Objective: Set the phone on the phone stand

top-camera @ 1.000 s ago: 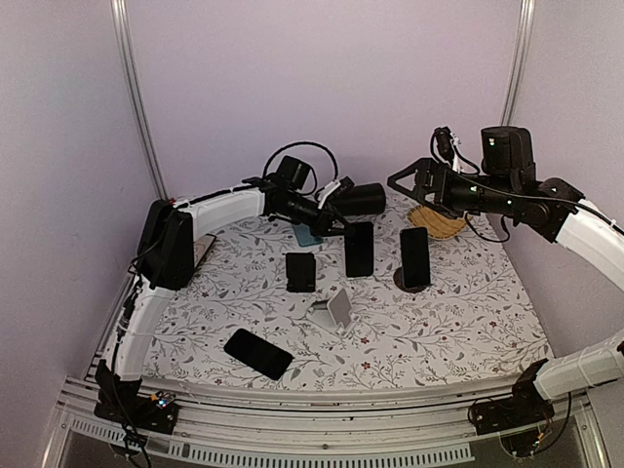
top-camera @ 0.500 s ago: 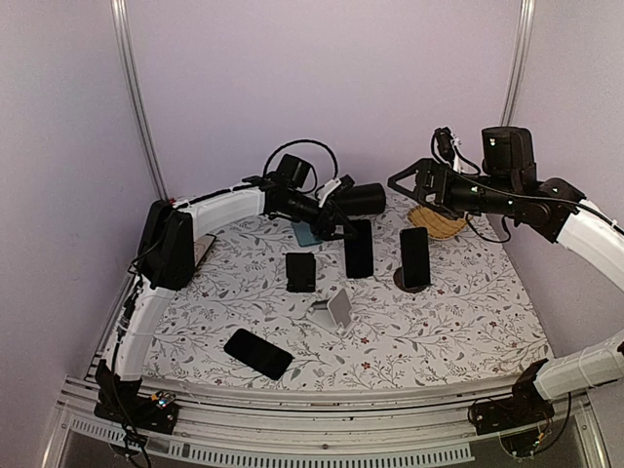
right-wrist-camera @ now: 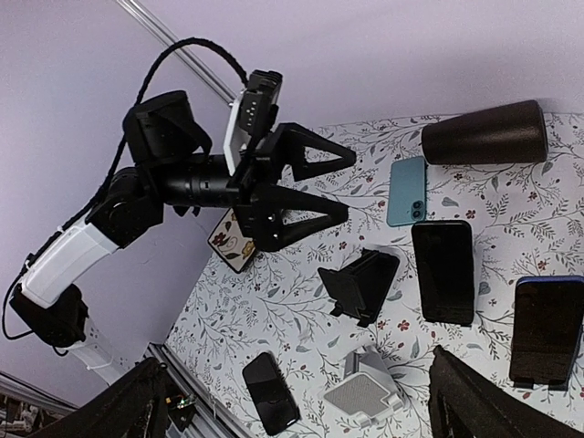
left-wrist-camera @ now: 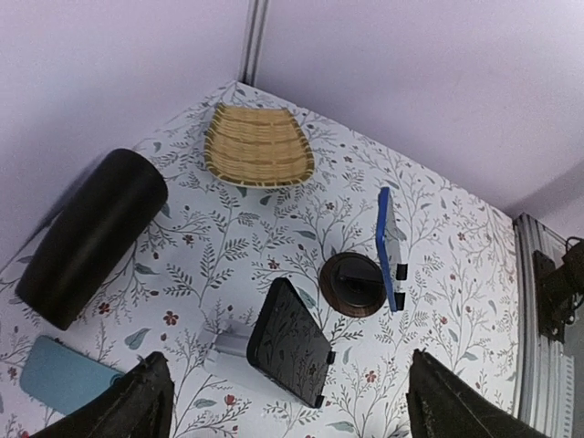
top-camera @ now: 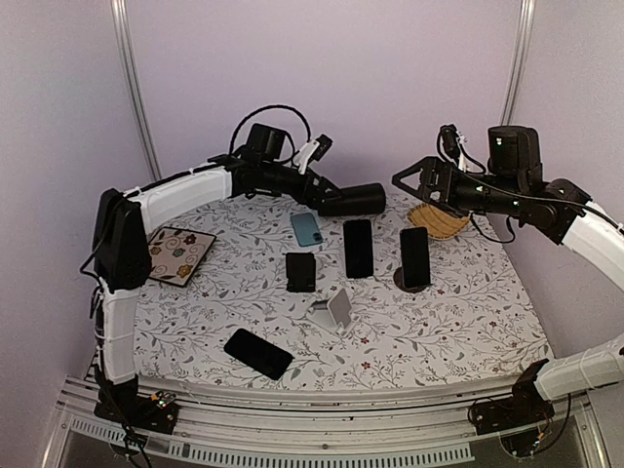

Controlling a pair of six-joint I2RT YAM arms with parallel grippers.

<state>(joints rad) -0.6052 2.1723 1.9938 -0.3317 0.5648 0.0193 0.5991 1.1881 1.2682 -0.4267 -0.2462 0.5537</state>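
On mid-table stand (left-wrist-camera: 228, 351) | phone (top-camera: 358, 248) portrait, long axis upright, leaning | left claw (right-wrist-camera: 347, 184), right claw (top-camera: 402, 185) spread

the left gripper (right-wrist-camera: 349, 184) gapes wide near a teal phone (right-wrist-camera: 406, 190) lying flat.

The basket (left-wrist-camera: 260, 146) is woven of rough, straw-like fibre. Left of it a matt cylinder (left-wrist-camera: 91, 235) is seen, in front of it a glossy-faced phone (left-wrist-camera: 290, 341).
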